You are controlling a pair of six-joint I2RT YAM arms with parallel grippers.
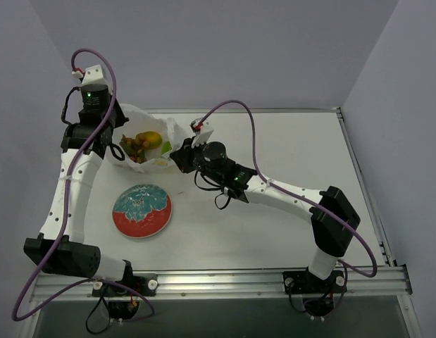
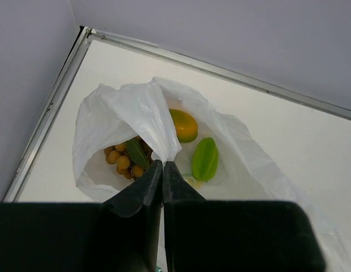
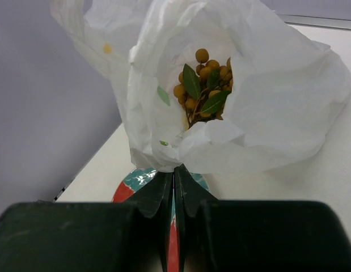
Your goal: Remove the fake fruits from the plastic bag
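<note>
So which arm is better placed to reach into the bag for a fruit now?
Probably left: the left gripper, shut on a bag fold, looks down on the orange fruit and green fruit just beyond its tips. The right gripper, shut on the rim, faces only the bunch.

Light: bright, even, diffuse, from above.
Shadows: faint, soft-edged, under the arms [image 1: 288, 193] on the surface [image 1: 274, 232].
Bag [image 3: 277, 102]: close to overexposed in wrist views; folds still readable.
Focus: top view sharp; wrist views soft on the near fingers [image 2: 138, 192], which read as dark masses.
</note>
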